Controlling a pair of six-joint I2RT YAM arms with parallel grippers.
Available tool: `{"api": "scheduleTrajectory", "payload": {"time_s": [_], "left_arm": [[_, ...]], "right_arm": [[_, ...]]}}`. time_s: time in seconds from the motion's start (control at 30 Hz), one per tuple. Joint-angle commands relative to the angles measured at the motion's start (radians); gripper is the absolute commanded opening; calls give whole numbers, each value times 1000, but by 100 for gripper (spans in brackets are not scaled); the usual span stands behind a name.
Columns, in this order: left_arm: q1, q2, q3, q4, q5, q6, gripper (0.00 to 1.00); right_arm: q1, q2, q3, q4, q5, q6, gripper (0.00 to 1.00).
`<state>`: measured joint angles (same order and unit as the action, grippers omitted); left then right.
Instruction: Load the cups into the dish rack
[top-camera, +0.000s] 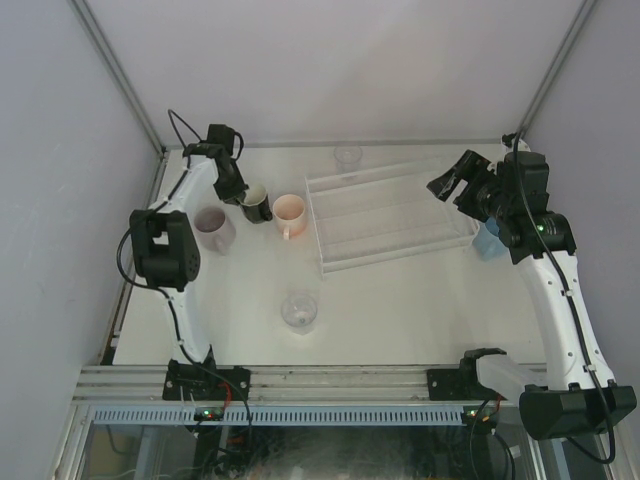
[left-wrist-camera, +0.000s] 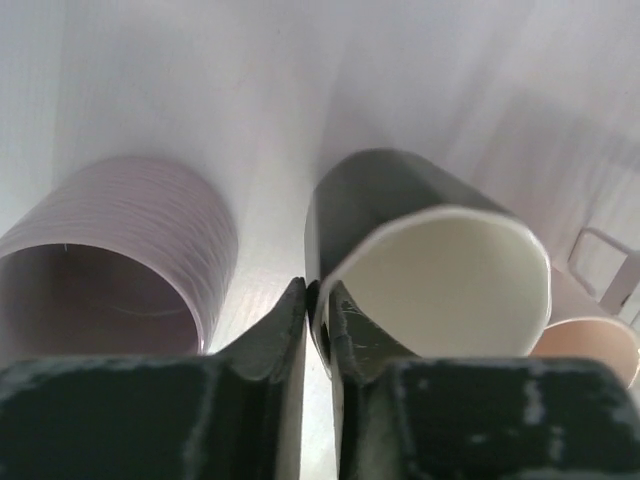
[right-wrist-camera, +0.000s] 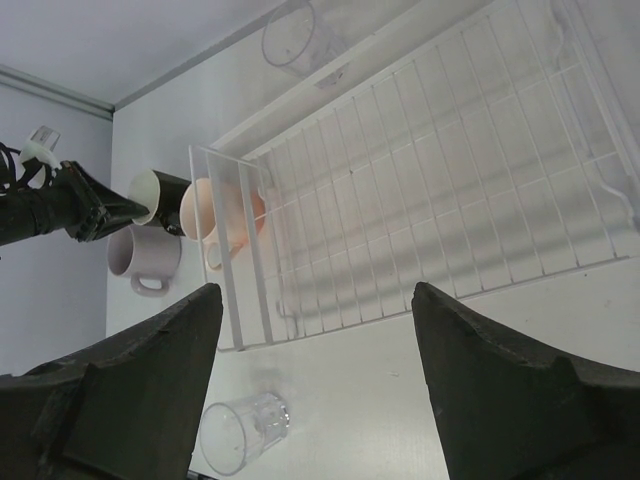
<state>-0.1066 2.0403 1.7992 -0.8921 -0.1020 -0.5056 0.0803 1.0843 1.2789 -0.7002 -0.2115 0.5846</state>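
My left gripper (top-camera: 234, 187) is shut on the near rim of the black mug with cream inside (top-camera: 256, 203), one finger inside and one outside, as the left wrist view shows (left-wrist-camera: 318, 292). The mauve mug (top-camera: 212, 228) stands to its left and the peach-pink mug (top-camera: 289, 213) to its right. The clear dish rack (top-camera: 390, 215) holds no cups. One glass tumbler (top-camera: 300, 310) stands in front of the rack, another (top-camera: 347, 157) behind it. My right gripper (top-camera: 456, 185) is open and empty above the rack's right end. The light blue mug (top-camera: 487, 240) is partly hidden by the right arm.
White walls close in the table at the back and both sides. In the right wrist view the rack's grid (right-wrist-camera: 440, 170) fills the middle, with the near tumbler (right-wrist-camera: 245, 430) lying below its corner.
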Motion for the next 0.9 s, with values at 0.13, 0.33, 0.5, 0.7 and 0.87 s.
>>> {"api": "scheduleTrajectory", "payload": {"time_s": [0.13, 0.33, 0.5, 0.7, 0.87], "left_arm": [[-13, -30, -6, 51, 46, 20, 0], [22, -172, -34, 87, 73, 21, 0], [26, -319, -39, 99, 100, 20, 0], [27, -502, -132, 181, 203, -9, 0], [23, -698, -359, 498, 379, -129, 0]], "right_arm": [[2, -12, 42, 21, -59, -20, 77], [7, 3, 57, 31, -189, -18, 77], [26, 31, 80, 52, -336, -2, 77], [69, 67, 76, 99, -471, 67, 77], [100, 76, 19, 286, -642, 253, 74]]}}
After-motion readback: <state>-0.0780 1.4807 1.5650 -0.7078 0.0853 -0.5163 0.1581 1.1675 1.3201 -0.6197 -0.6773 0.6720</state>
